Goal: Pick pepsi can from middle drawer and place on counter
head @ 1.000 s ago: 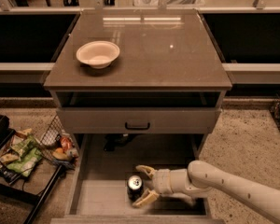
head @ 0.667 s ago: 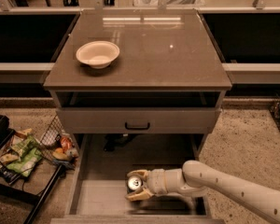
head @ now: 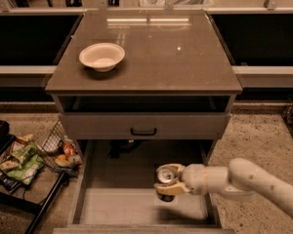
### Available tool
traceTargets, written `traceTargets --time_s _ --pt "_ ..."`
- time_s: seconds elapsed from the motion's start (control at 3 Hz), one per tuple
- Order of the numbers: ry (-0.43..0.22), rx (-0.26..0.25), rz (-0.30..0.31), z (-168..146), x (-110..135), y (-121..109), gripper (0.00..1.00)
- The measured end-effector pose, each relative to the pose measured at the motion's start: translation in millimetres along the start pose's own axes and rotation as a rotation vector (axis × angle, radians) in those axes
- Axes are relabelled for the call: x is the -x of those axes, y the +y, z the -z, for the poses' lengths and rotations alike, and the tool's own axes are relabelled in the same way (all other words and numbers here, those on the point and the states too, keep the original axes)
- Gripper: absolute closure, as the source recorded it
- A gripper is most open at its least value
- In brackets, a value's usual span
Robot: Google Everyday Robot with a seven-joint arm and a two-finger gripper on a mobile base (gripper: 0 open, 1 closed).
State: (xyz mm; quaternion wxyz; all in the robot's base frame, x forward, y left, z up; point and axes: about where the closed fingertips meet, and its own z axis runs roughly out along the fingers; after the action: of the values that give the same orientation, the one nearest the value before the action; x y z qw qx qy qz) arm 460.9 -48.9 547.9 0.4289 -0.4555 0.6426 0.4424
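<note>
The pepsi can (head: 164, 177), dark with a silver top, sits between the fingers of my gripper (head: 166, 183), lifted above the floor of the open middle drawer (head: 136, 204). The gripper is shut on it, fingers above and below the can, with my white arm reaching in from the right. The can's shadow falls on the drawer floor beneath. The counter (head: 161, 57) is the glossy grey-brown top of the cabinet, well above and behind the gripper.
A white bowl (head: 102, 56) stands on the counter's left part. A closed drawer front with a black handle (head: 143, 131) sits above the open drawer. A wire rack with snack bags (head: 24, 160) stands on the floor to the left.
The gripper closed on the can and lifted it off the drawer floor; the can now sits higher and a shadow shows under it.
</note>
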Motion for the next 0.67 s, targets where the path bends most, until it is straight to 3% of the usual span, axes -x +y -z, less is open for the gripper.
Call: traceTargets --time_s 0.33,0.67 --pt "-0.056 -0.093 0.004 110 92 5 1.0" --pt "-0.124 -0.146 0.121 200 254 19 1.0"
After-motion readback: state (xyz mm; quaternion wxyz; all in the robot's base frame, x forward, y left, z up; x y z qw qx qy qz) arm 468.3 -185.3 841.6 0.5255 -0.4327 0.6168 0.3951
